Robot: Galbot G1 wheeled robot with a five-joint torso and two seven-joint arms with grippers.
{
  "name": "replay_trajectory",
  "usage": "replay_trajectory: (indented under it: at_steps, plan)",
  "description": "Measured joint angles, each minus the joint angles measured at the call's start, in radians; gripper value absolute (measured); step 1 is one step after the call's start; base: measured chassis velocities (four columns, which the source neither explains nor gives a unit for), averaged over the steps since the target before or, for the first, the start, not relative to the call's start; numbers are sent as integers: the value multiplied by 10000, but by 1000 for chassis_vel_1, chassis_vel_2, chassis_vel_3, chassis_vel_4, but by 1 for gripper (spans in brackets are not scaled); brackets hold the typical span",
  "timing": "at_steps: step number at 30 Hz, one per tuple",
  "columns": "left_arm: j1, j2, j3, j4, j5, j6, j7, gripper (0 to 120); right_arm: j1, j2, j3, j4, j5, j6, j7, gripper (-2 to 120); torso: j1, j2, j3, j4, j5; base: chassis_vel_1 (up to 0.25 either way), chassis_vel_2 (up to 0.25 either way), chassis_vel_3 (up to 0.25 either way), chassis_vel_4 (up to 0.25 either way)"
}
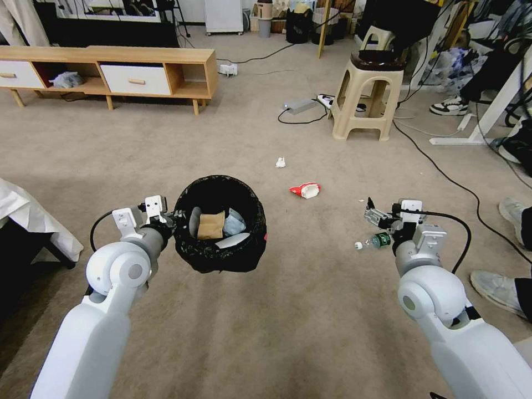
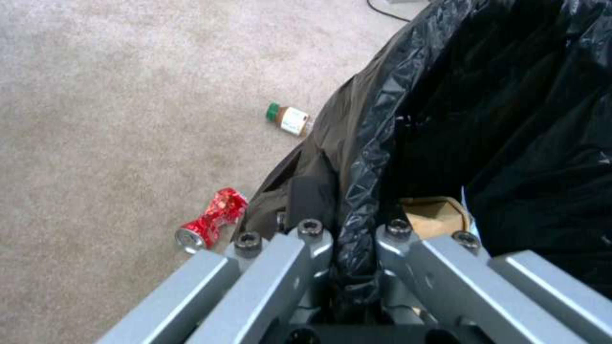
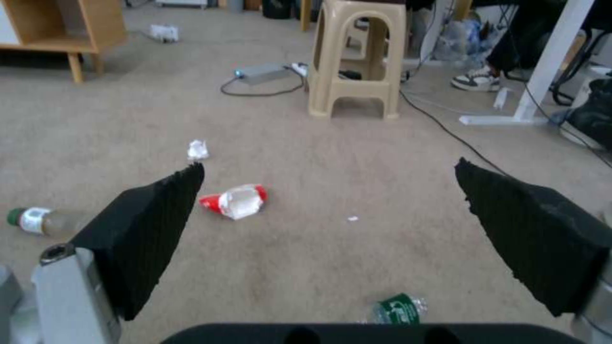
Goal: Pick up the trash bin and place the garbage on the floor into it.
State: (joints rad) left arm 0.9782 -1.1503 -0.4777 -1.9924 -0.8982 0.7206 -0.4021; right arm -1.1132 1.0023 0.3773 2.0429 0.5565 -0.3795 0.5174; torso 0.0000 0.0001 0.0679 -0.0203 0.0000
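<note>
Left gripper clamped on the bag-lined rim of the trash bin, bin held clear of the floor, brown paper bag inside. Right gripper spread wide, hovering above a green-labelled bottle (cap end toward the bin). Red-and-white wrapper and white paper wad on open carpet ahead. Crushed red can and green-capped bottle just beside the bin's edge. Stool and cables well beyond.

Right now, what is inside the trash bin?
Inside the trash bin, held at its rim by the left gripper, lie a brown paper bag, a bluish crumpled piece and something white. These pieces and the black liner cover whatever lies below them.
</note>
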Motion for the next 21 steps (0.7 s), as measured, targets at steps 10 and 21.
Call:
replay_trajectory:
  at_steps: [10, 21]
  plan:
    - [-57, 33, -8, 33, -39, -1, -12, 0, 10, 120, -54, -102, -203, 245, -143, 100, 0, 0, 0, -2, 0, 0, 0, 0, 0]
    - [-66, -40, 61, 77, -45, 0, -23, 0, 130, 374, -151, -202, -314, 299, -132, 100, 0, 0, 0, -3, 0, 0, 0, 0, 0]
